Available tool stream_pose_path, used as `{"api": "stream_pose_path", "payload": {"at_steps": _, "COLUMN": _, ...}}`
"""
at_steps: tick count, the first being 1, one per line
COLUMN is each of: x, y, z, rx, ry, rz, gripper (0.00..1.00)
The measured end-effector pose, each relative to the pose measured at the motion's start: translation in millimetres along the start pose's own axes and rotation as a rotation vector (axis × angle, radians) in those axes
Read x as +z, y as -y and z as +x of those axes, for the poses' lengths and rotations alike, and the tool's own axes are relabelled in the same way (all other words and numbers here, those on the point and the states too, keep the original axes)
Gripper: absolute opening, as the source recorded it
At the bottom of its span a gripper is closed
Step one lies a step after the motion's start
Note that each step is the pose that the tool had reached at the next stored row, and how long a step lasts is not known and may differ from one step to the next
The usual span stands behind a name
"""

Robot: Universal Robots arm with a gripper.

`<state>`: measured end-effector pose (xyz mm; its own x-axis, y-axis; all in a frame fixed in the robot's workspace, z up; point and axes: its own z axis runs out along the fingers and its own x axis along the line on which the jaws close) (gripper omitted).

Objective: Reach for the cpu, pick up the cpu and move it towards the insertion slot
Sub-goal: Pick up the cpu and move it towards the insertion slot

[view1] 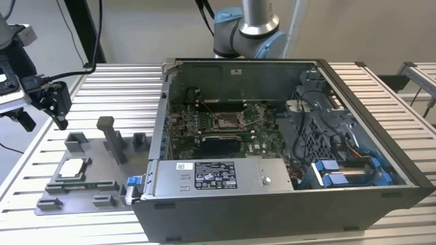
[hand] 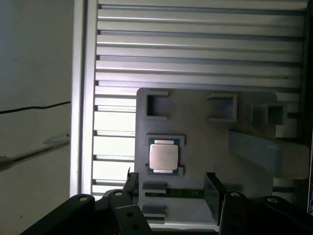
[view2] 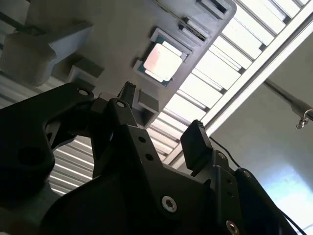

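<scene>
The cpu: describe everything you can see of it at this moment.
The cpu is a thin square chip with a pale silver-beige face and a darker rim. It lies flat in a square nest on the grey fixture plate, outside the computer case. The open end effector hangs above it, not touching.

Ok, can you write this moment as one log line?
phase: reach | small pale silver-beige square cpu: in grey plastic fixture | black pincer: open, empty, above it | silver-framed insertion slot: in computer case
</scene>
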<state>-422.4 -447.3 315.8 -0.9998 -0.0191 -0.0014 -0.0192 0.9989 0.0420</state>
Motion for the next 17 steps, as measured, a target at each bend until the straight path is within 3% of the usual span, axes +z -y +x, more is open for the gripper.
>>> {"api": "stream_pose_path", "payload": {"at_steps": 17, "x": 18.3, "y": -0.7, "z": 0.1, "rx": 0.000, "ry": 0.0001, "rz": 0.0000, "gripper": 1.00}}
